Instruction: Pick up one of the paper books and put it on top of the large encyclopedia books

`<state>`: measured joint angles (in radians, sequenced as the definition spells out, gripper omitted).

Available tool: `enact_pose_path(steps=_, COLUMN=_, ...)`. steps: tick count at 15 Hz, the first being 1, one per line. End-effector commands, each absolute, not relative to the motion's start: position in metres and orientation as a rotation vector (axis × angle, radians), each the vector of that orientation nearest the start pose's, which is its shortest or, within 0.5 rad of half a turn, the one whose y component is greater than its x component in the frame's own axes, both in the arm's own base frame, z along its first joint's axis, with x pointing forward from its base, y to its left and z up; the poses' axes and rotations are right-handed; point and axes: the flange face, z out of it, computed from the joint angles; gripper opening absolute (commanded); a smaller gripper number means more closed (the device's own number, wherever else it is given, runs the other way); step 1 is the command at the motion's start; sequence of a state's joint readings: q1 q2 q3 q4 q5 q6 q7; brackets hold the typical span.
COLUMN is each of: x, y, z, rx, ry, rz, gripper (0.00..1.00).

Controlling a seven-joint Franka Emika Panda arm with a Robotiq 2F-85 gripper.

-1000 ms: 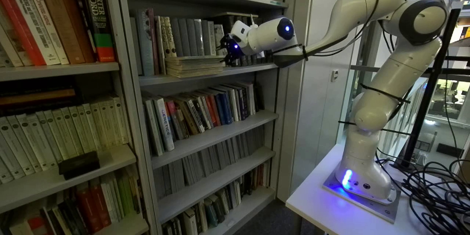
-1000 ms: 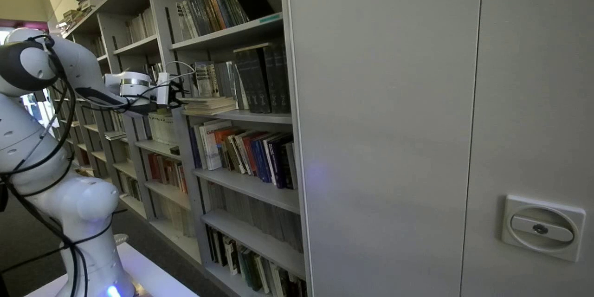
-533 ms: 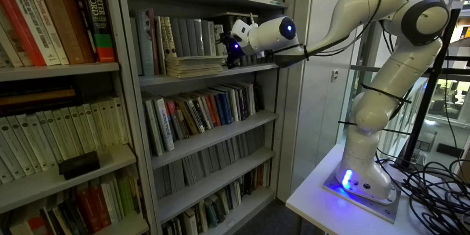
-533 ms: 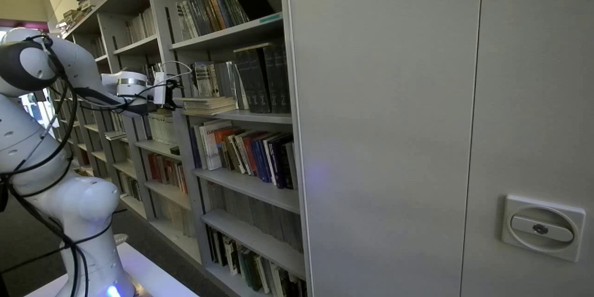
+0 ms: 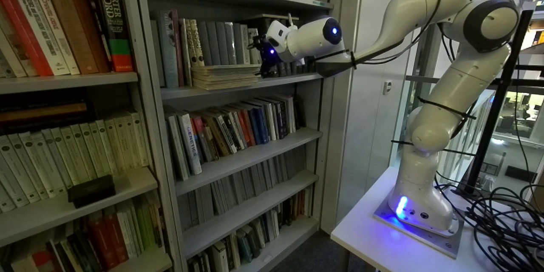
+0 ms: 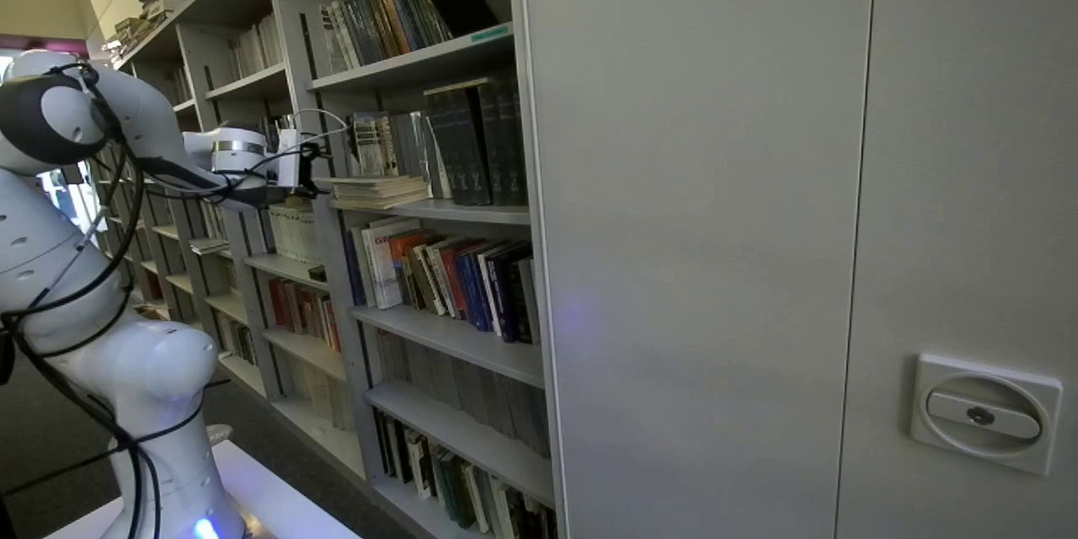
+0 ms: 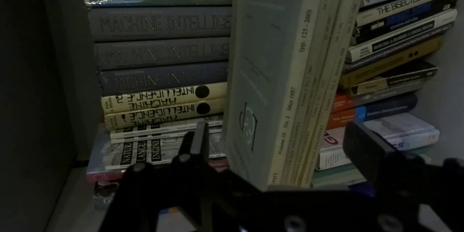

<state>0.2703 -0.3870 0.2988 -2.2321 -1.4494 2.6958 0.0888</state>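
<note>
The claw (image 7: 277, 130) is spread: in the wrist view, its fingers (image 7: 364, 146) stand wide apart in the lower half, with the stack of paper books (image 7: 290, 79) visible between them. Contact with the stack cannot be confirmed. In an exterior view, the stack lies flat on the shelf (image 5: 180, 93), left of center in the upper half, the claw at its right end. The encyclopedia books (image 6: 476, 143), large and dark, stand on the same shelf, upper center in an exterior view.

Exterior views flank the arm (image 5: 452, 89), sharing the bookcase (image 5: 255, 153); wrist view faces the paper books (image 7: 282, 79) close up, turned sideways.
</note>
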Motion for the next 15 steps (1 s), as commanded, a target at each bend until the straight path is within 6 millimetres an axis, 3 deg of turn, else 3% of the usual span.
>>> enact_pose_path(steps=1, x=0.394, y=0.307, z=0.597, rx=1.35, ry=1.439, rz=1.137, gripper=1.0)
enact_pose_path(steps=15, x=0.425, y=0.308, z=0.602, rx=1.428, ry=1.336, rz=1.233, gripper=1.0)
